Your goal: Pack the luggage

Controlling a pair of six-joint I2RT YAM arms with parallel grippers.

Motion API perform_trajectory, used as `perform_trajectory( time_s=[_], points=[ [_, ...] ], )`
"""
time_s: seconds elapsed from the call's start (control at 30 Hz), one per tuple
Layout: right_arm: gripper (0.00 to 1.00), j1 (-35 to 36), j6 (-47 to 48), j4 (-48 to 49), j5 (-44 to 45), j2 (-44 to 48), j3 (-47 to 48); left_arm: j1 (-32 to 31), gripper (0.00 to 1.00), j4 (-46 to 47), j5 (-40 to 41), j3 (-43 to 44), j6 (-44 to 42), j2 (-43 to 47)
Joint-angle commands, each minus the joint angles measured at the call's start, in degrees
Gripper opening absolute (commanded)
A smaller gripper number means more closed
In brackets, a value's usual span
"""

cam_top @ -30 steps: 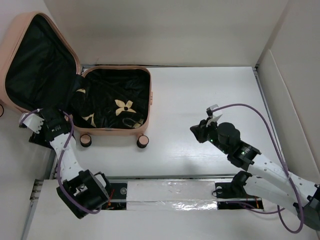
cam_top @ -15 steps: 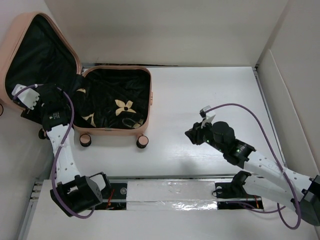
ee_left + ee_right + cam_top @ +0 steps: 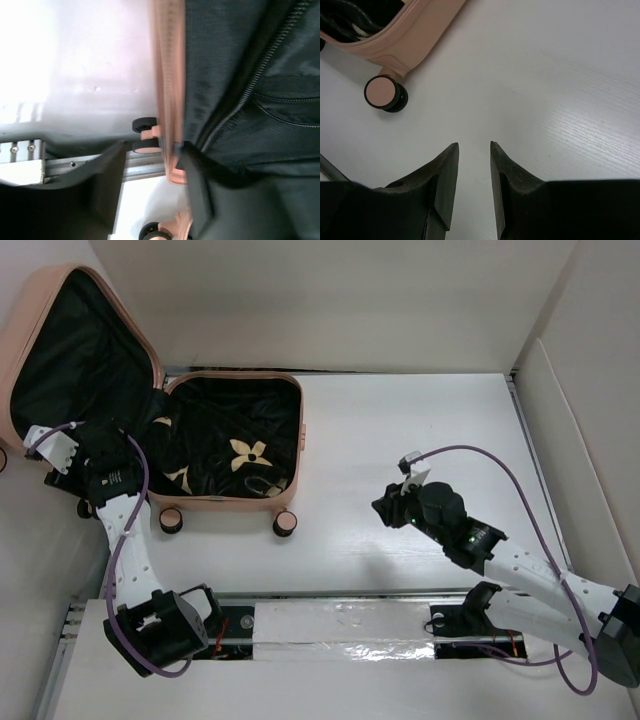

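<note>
Luggage lid cropped by the top view's left edge, its rim blurred in the left wrist view, left gripper tips lost against its lining from above.

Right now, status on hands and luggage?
Left hand open, astride luggage lid rim. Right hand empty over table. Luggage open, flower-print cloth inside. Nothing blocking.

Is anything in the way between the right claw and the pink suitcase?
No, nothing visible. Only bare white table lies between the right gripper and the suitcase. Its nearest wheel sits up and left of the fingertips in the wrist view.
</note>
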State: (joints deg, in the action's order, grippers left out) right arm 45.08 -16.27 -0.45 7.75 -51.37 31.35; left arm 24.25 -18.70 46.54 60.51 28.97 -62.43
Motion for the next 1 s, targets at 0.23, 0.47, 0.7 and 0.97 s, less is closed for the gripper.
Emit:
perform_trajectory(
  time_s=[0.23, 0.47, 0.7, 0.97],
  points=[
    [0.37, 0.4, 0.3, 2.1, 1.9, -0.6, 1.9, -0.6, 0.07, 0.8, 0.3, 8.4, -1.1, -3.6],
    [0.37, 0.4, -0.1, 2.5, 2.5, -1.7, 2.1, -25.5, 0.0, 13.9, 1.0, 0.9, -14.9, 4.8],
    [0.37, 0.4, -0.7, 2.1, 4.1, -3.5, 2.7, -52.0, 0.0, 8.7, 1.3, -5.0, -16.4, 13.7],
    [0.42, 0.4, -3.0, 1.3, 8.2, -5.1, 3.0, -56.6, 0.4, 2.1, -33.9, -10.9, -18.5, 25.9]
  ],
)
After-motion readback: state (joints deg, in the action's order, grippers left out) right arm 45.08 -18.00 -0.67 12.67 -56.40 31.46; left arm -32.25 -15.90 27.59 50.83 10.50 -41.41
